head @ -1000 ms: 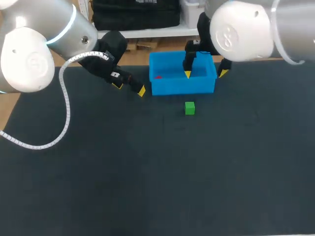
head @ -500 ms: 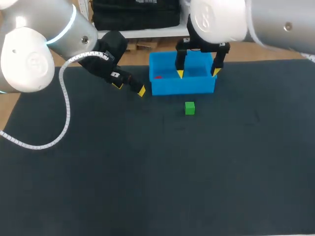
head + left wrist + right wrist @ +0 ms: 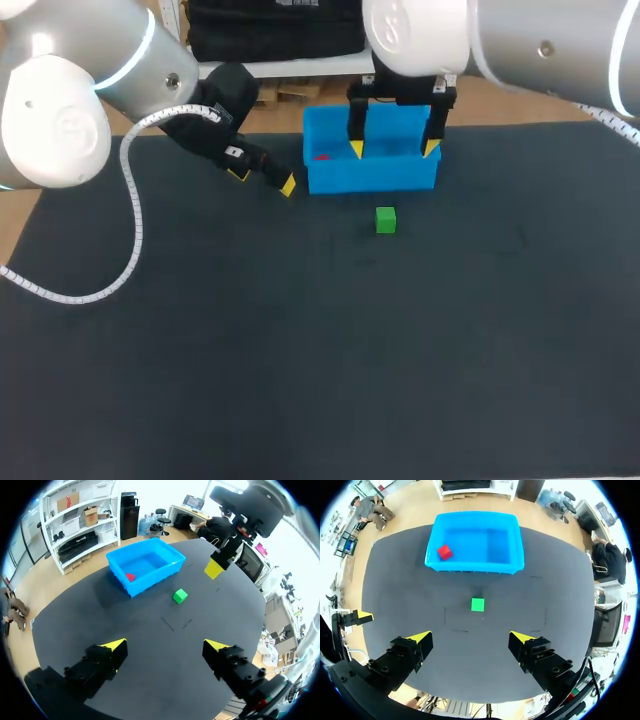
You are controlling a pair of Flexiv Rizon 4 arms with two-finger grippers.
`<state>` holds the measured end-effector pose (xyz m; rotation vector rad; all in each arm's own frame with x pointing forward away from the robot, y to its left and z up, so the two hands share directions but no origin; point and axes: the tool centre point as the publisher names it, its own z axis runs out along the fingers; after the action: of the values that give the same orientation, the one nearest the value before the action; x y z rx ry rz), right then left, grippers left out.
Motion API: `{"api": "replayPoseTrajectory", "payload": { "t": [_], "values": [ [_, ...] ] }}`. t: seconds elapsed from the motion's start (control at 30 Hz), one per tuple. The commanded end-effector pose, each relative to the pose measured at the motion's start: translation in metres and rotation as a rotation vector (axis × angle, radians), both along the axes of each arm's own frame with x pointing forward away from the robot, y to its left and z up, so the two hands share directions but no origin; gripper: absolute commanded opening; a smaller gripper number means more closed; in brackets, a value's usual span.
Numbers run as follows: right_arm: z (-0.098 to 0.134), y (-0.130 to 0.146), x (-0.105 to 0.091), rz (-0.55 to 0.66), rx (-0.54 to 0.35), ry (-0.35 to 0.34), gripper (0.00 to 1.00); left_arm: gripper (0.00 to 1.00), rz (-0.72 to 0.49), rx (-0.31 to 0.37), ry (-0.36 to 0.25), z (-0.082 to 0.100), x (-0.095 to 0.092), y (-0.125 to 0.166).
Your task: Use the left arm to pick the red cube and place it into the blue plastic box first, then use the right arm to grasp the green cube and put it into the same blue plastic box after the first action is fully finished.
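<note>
**Right arm slides across above the box; the green cube is next**

Over the last second the right gripper [image 3: 393, 149] has slid toward the robot's left and now hangs above the blue plastic box [image 3: 370, 180], no longer off its right corner. The left gripper [image 3: 263, 179] has not shifted, and is parked just beside the box's left end with its fingers spread wide and nothing between them.

The red cube [image 3: 321, 156] lies inside the box near the left wall, so the first step looks finished and the second is beginning. The right gripper is also wide open and carries nothing. The green cube [image 3: 386, 220] sits on the counter [image 3: 300, 350] just in front of the box's near wall, apart from it. In the right wrist view it lies ahead of the fingers, roughly on the line between them.

The next move probably calls for bringing the right gripper forward over the near wall, lowering it astride the cube and closing. The wall stands near enough that the far finger needs care on the way down.

The counter is a dark matte mat with a few faint scuff marks near the cube.
</note>
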<state>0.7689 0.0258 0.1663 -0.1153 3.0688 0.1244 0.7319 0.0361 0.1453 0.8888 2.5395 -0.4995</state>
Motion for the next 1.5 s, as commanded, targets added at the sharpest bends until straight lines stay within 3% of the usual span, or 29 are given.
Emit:
{"api": "replayPoseTrajectory", "payload": {
  "t": [0.03, 0.27, 0.97, 1.5],
  "values": [
    [-0.005, 0.002, -0.003, -0.001, -0.016, -0.013, 1.00, 1.00, -0.002, -0.004, -0.002, 0.000, -0.001, 0.001],
    [-0.018, 0.004, -0.004, 0.019, -0.078, -0.011, 1.00, 1.00, -0.002, -0.004, -0.002, 0.000, -0.001, 0.001],
    [-0.047, 0.015, 0.011, -0.024, -0.083, -0.034, 1.00, 1.00, -0.002, -0.004, -0.002, 0.000, -0.001, 0.001],
    [-0.076, 0.011, 0.011, -0.052, -0.104, -0.029, 1.00, 1.00, -0.002, -0.004, -0.002, 0.000, -0.001, 0.001]
  ]
}}
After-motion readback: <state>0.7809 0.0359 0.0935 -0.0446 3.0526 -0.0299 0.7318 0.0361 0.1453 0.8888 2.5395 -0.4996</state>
